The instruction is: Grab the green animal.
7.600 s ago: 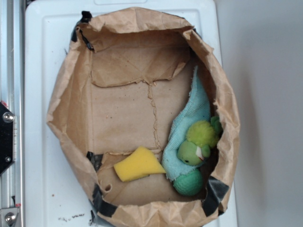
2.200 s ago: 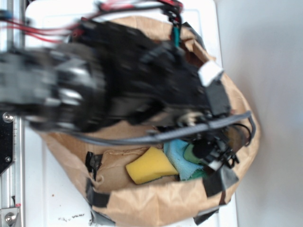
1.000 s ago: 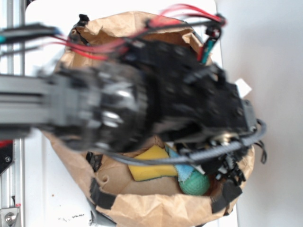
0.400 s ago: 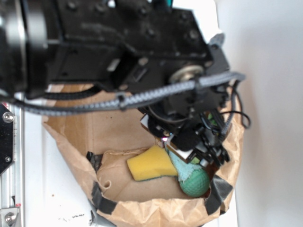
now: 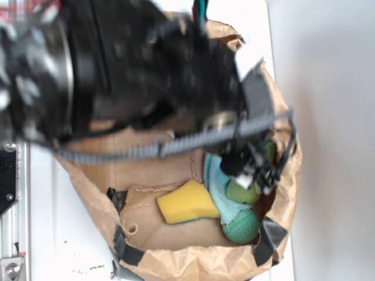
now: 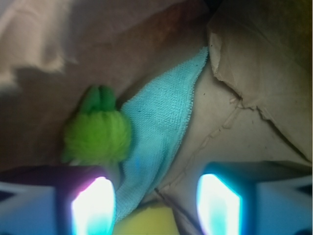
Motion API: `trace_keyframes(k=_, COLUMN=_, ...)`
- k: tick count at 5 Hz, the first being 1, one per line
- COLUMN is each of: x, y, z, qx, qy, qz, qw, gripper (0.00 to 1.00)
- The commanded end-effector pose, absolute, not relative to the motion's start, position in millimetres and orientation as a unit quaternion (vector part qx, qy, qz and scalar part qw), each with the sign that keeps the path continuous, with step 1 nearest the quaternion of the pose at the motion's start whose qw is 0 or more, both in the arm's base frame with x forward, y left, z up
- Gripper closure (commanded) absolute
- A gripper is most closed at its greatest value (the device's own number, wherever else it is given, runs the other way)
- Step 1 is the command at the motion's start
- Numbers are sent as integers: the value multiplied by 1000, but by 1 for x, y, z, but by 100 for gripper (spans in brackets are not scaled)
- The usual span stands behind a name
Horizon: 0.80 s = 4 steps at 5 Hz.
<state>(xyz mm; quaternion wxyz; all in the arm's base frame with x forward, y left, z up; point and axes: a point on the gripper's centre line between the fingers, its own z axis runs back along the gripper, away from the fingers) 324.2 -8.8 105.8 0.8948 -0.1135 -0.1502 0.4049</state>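
- You see the green animal [image 5: 242, 192] at the right side of the paper bag [image 5: 176, 257], close to the bag wall, with its fuzzy body [image 6: 98, 137] lying against the teal cloth [image 6: 156, 132].
- Your gripper [image 5: 251, 171] hangs right over the animal, and in the wrist view its two fingers [image 6: 93, 205] stand wide apart with nothing between them.
- The left finger sits just below the fuzzy body; the blur does not let me say if they touch.
- The dark green ball [image 5: 240, 225] lies just below the animal, touching the cloth.
- The yellow sponge [image 5: 184, 203] lies left of the ball, on the bag floor.
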Motion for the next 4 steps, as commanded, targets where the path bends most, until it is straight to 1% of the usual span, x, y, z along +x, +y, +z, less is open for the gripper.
trace_keyframes(k=1, x=350, y=-15, z=104, qx=-127, qy=-196, qz=402, qw=885, gripper=0)
trace_keyframes(k=2, x=366, y=-20, z=101, qx=-115, qy=-205, qz=413, qw=880, gripper=0)
trace_keyframes(k=3, x=381, y=-24, z=87, qx=-87, qy=-209, qz=423, qw=877, gripper=0)
trace_keyframes(k=4, x=387, y=-25, z=79, qx=-64, qy=-197, qz=432, qw=878, gripper=0)
